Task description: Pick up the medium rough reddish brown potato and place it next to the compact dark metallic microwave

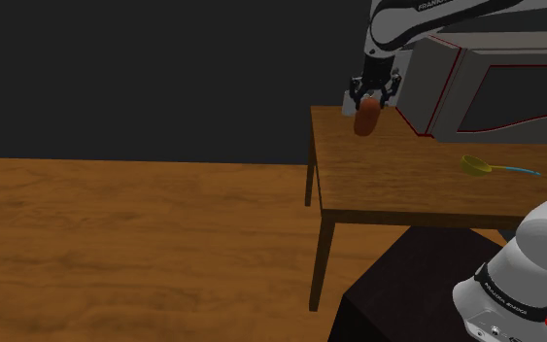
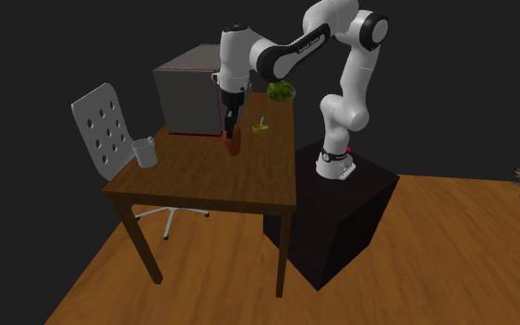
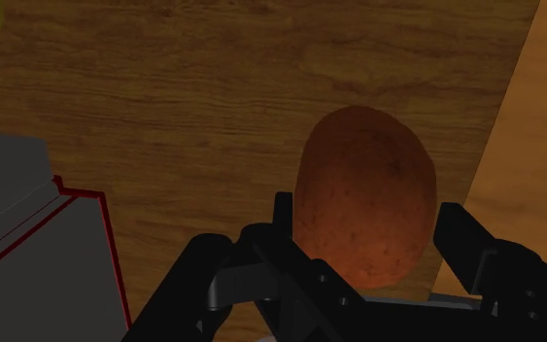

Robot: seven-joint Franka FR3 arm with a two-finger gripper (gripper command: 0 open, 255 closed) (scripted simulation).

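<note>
A reddish brown potato point(image 1: 365, 119) hangs upright from my black gripper point(image 1: 368, 103), whose fingers are shut on its upper end. In the second exterior view the potato point(image 2: 233, 142) sits just above the wooden table point(image 2: 202, 180), close in front of the dark grey microwave point(image 2: 188, 90). The wrist view has the potato point(image 3: 364, 194) clasped between the two fingers point(image 3: 461, 238), with the red-edged microwave point(image 3: 38, 253) beside the gripper point(image 3: 363, 219). In the shoulder view the microwave point(image 1: 499, 92) stands right of the potato.
A yellow-green scoop with a blue handle point(image 1: 480, 167) lies on the table. A grey mug point(image 2: 145, 151) stands near the table's edge by a white perforated chair point(image 2: 105, 125). A green leafy thing point(image 2: 281, 90) sits at the far end of the table. The black stand point(image 2: 336, 217) adjoins the table.
</note>
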